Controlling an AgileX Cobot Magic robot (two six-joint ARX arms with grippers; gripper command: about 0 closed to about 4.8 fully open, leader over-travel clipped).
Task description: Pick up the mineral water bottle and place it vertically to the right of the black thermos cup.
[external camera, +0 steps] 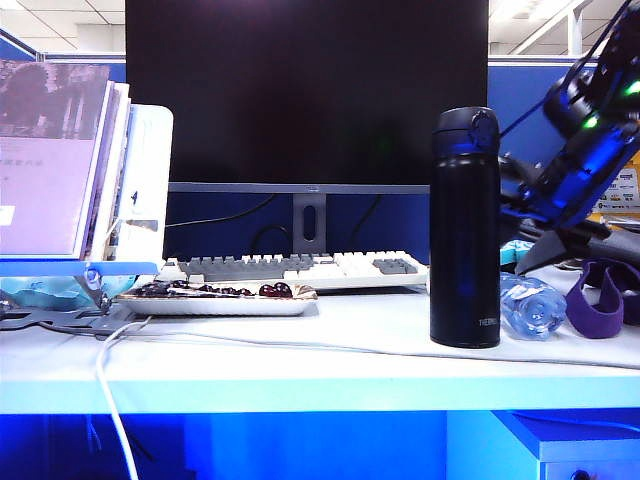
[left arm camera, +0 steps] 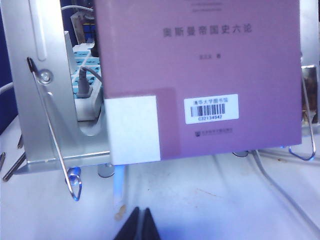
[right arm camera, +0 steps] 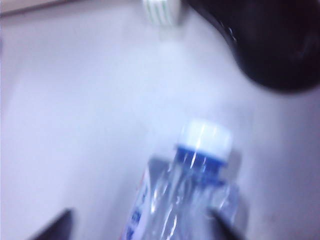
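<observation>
White "THERMOS" lettering marks the black thermos cup (external camera: 465,228); mineral water bottle (right arm camera: 187,195) lies between the right pincer's (right arm camera: 142,225) wide tips; left pincer (left arm camera: 140,225) closed near a barcoded book (left arm camera: 200,75).

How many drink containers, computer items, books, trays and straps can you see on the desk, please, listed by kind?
Drink containers: 2, the thermos and the bottle.
Computer items: 2, the monitor and the keyboard.
Books on the stand: at least 2, one behind another.
Trays: 1, the tray.
Straps: 1, the purple strap.
Total: at least 8.
</observation>
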